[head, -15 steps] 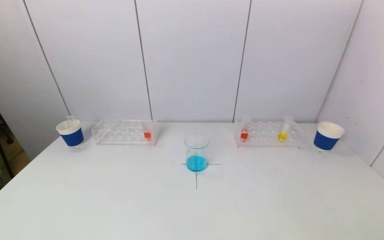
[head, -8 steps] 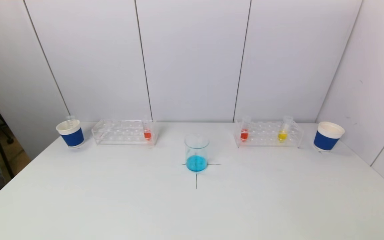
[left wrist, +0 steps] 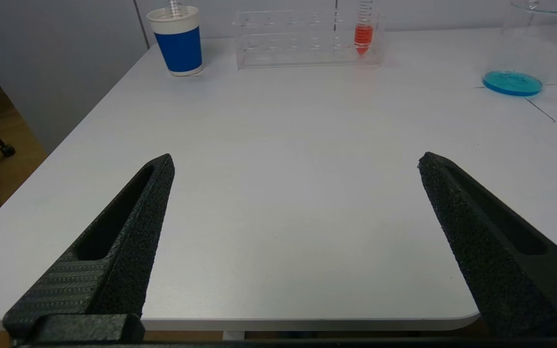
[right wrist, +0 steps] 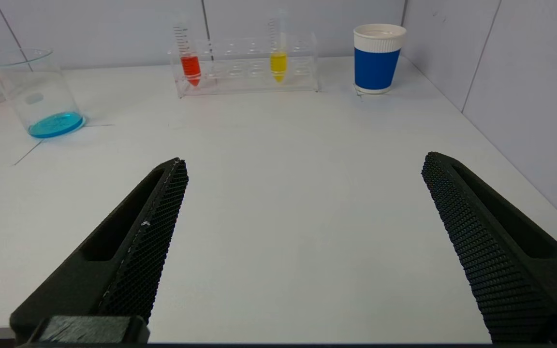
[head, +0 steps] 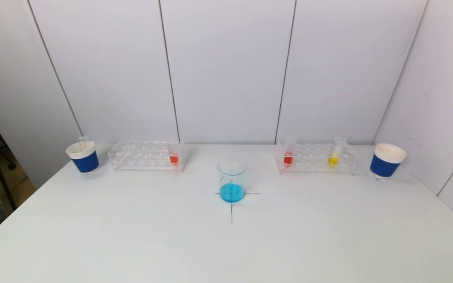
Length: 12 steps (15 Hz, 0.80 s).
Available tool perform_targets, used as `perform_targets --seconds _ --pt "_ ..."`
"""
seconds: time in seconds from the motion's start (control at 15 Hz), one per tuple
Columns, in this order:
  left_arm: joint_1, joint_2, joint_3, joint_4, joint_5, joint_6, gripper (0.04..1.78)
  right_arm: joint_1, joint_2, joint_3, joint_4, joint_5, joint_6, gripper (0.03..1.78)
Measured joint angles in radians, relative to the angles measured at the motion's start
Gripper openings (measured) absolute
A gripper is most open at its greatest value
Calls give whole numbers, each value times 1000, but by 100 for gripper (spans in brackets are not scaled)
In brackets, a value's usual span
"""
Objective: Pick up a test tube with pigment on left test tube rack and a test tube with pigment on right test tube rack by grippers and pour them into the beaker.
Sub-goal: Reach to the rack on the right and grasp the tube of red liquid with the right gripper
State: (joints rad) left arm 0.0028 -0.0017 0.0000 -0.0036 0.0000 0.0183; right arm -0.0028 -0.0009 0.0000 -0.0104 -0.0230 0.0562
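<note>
Change: none on the bench over the last second; only the left tool has risen and turned a little.
Beaker: clear glass beaker, blue liquid, mid-bench.
Tubes: orange-filled tube left of beaker, racked.
Tools: left tool, right tool wide, empty, near bench edge.
Meaning: picking not yet begun.

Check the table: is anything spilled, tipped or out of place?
Nothing stands out. The beaker stands upright on its cross mark, tubes sit in both racks, cups upright, no spills. Both grippers hang open, empty.
</note>
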Motion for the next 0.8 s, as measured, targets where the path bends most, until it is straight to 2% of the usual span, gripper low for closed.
perform_targets --seconds 0.8 --pt "0 0 0 -1 0 0 176 0 0 0 0 0 0 176"
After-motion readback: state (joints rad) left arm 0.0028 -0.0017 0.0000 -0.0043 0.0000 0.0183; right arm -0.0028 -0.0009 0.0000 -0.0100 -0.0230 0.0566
